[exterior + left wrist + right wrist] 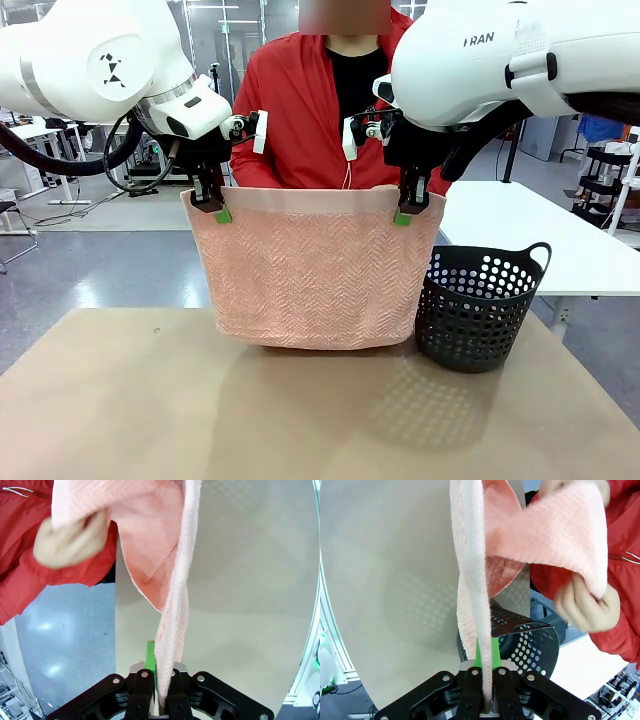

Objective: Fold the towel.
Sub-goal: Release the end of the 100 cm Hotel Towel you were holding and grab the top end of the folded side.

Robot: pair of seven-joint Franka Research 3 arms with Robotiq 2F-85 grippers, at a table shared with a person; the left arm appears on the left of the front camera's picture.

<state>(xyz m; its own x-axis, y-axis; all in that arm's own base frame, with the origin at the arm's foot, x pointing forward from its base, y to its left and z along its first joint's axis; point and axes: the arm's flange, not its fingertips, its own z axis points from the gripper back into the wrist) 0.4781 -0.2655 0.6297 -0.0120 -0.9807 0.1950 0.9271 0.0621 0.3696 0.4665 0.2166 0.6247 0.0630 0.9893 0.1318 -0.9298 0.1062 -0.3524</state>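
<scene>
While both arms hang above the table (150,400), the left gripper (213,205) is clamped tight on the top left corner of the towel (315,275). It's pinching the smooth border band between its green pads (222,214). The right gripper (408,208) is doing the exact same thing on the top right corner. On the left wrist cam the two fingers are squeezed together with the pink cloth caught in the gap. One green pad pokes up right beside the fabric, and the cloth runs away from the fingers as a thin edge-on strip. The right wrist cam is pretty much the mirror of that, cloth sandwiched between closed fingers.

So the towel hangs in the air between the two grippers, spread flat like a curtain facing the front camera, plain band along the top and zigzag texture below. The top edge sags a tiny bit in the middle. The bottom edge is down near the tabletop, but I honestly can't tell if it touches.

Right behind it is a person in a red jacket (290,100) at the far side. The left wrist cam shows a blurry hand (67,542) up against the far part of the towel. The right wrist cam has the other hand (585,605) under a fold of it.

Off to the robot's right, a dark perforated basket (478,305) sits upright on the table, just beside the towel's lower corner
</scene>
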